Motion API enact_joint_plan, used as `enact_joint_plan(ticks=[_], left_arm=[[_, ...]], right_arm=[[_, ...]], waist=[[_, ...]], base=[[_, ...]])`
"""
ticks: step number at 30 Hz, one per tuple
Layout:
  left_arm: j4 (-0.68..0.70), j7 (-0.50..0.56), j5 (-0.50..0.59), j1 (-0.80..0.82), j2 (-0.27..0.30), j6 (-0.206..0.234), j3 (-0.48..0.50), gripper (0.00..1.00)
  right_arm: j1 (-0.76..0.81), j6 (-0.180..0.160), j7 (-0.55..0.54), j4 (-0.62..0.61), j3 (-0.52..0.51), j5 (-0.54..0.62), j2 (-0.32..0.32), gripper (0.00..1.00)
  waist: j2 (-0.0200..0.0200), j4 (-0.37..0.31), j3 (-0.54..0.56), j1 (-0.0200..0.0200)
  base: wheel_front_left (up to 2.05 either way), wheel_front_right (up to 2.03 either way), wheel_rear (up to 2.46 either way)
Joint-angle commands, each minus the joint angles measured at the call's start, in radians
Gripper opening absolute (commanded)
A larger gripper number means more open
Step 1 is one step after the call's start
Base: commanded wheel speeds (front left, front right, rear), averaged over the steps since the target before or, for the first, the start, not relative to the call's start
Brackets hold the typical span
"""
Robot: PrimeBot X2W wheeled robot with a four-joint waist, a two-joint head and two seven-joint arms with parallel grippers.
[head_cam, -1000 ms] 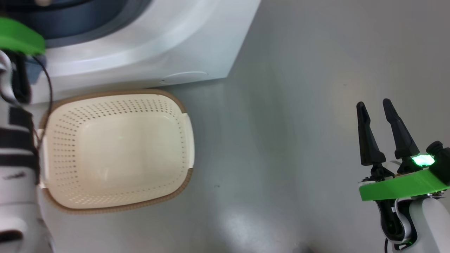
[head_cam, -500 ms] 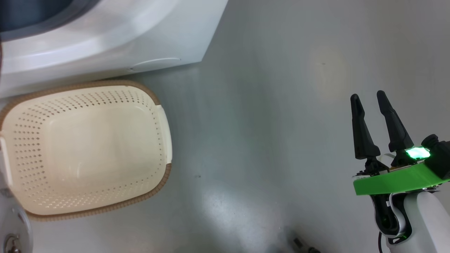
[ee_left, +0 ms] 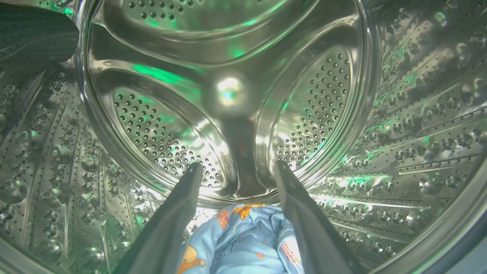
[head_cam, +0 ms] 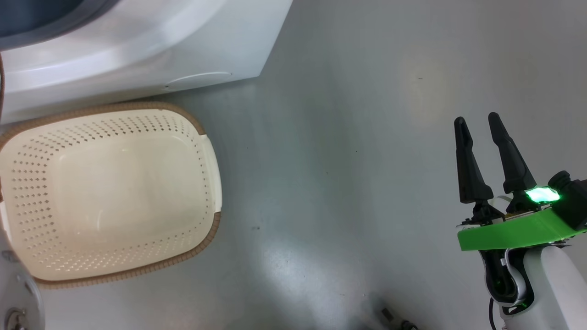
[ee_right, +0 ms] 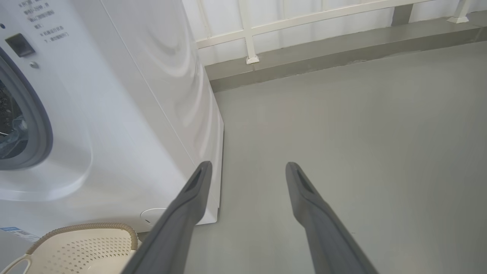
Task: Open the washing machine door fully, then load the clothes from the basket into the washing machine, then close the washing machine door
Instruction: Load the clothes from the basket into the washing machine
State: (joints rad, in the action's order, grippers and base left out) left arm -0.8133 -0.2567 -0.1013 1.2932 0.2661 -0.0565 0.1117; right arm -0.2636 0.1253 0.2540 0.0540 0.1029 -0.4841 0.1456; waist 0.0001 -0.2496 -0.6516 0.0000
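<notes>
On the left, the left tool (ee_left: pixel 237 167) was deep inside the steel drum (ee_left: pixel 152 125) of the washing machine (head_cam: pixel 137 59). Its two fingers stood wide apart and pointed at the back wall of the drum. The clothes (ee_left: pixel 243 243), light blue fabric with orange figures, lay low between the roots of these fingers, on the bottom of the drum. The fingers did not seem to press on the fabric, so I judged it as released. The fabric was therefore under and behind the fingertips, and I think the next move calls for a straight pull back along the long axis of the fingers, so that nothing is dragged out. The basket (head_cam: pixel 137 106) stood on the floor (head_cam: pixel 344 183) just in front of the machine with nothing in it, so the loading looked done. I could not tell where the door stood. The left arm was the nearer one to the opening. Far to the right, the right tool (head_cam: pixel 477 120) was above the bare floor, well apart from the machine, its fingers spread and holding nothing.
</notes>
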Motion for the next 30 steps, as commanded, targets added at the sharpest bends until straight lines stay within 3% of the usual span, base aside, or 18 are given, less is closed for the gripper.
enact_joint_plan(ticks=[1,15,30], left_arm=[[0.018,-0.005,0.009,-0.022,0.042,0.000,0.012,1.00],[0.028,-0.005,0.006,-0.155,-0.009,-0.020,0.026,1.00],[0.204,-0.005,0.018,-0.447,-0.099,-0.031,0.062,1.00]], right_arm=[[0.005,0.005,0.008,-0.021,0.021,-0.004,0.010,1.00],[0.007,0.005,0.008,-0.023,0.011,0.000,0.020,1.00],[0.030,0.005,0.008,-0.013,0.002,0.011,0.045,1.00]], waist=[[-0.0001,0.002,0.001,0.0000],[-0.0001,0.033,0.024,0.0000],[-0.0001,0.086,0.121,0.0000]], base=[[0.00,0.00,0.00],[0.00,0.00,0.00],[0.00,0.00,0.00]])
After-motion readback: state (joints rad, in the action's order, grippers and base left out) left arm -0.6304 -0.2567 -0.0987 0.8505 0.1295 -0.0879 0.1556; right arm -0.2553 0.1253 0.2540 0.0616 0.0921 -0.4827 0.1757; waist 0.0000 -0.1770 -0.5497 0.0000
